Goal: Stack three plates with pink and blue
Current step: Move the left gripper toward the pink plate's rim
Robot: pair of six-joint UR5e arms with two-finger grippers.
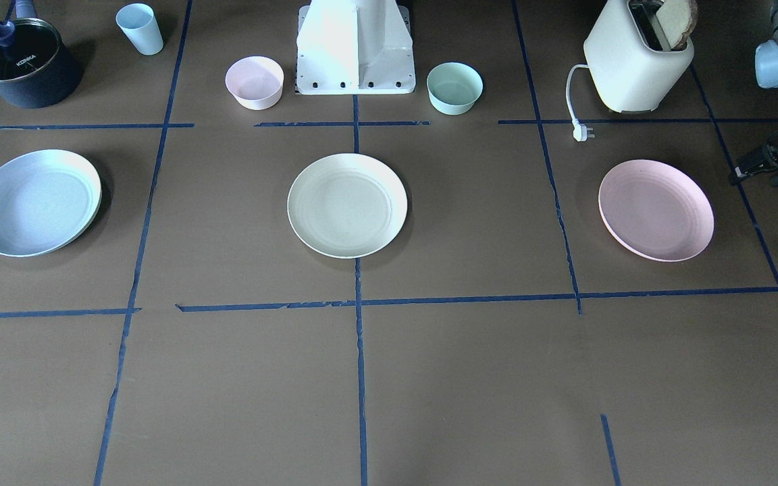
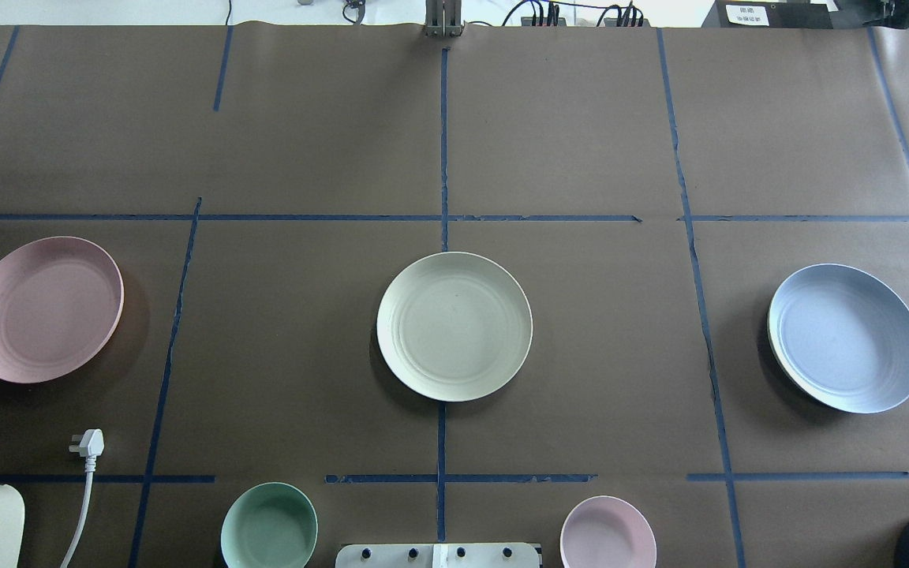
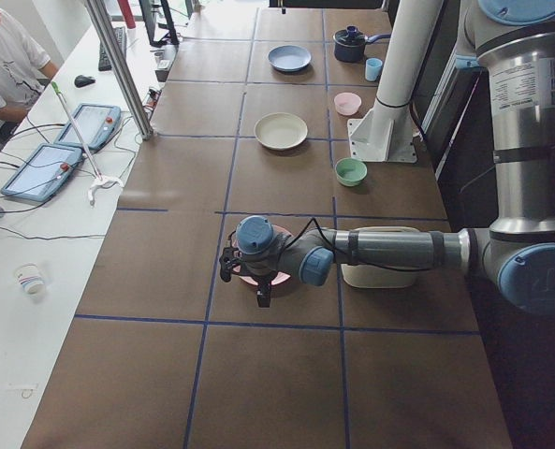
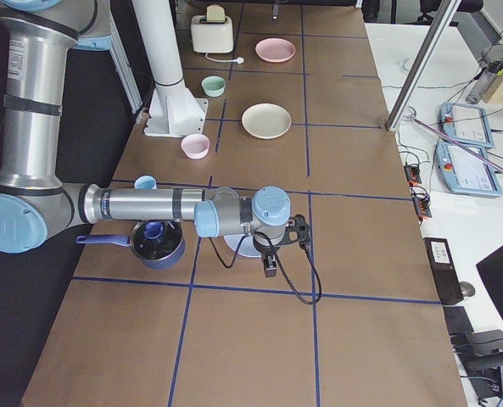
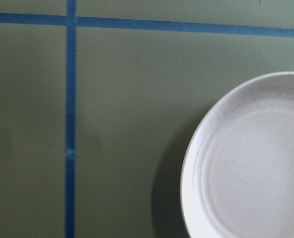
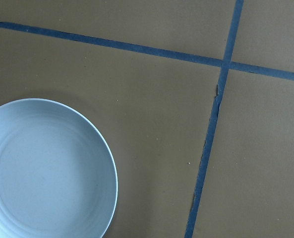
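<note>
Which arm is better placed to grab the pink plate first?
Left. The left pincer hangs over the pink plate; the right pincer is over the blue plate, at the other end.

The pink plate point(image 5: 251, 163) and blue plate point(image 6: 42, 168) run off the wrist views' edges. From the sides, the arms point(image 3: 389, 248) cover most of each. The fingers point(image 3: 226, 266) show in the side views.

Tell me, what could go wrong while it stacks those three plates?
The pink plate and blue plate lie flat and far from the cream plate, so a thin rim could slip mid-carry. A loose plug lies near the pink plate and might get snagged. The pot near the blue plate could get bumped.
</note>
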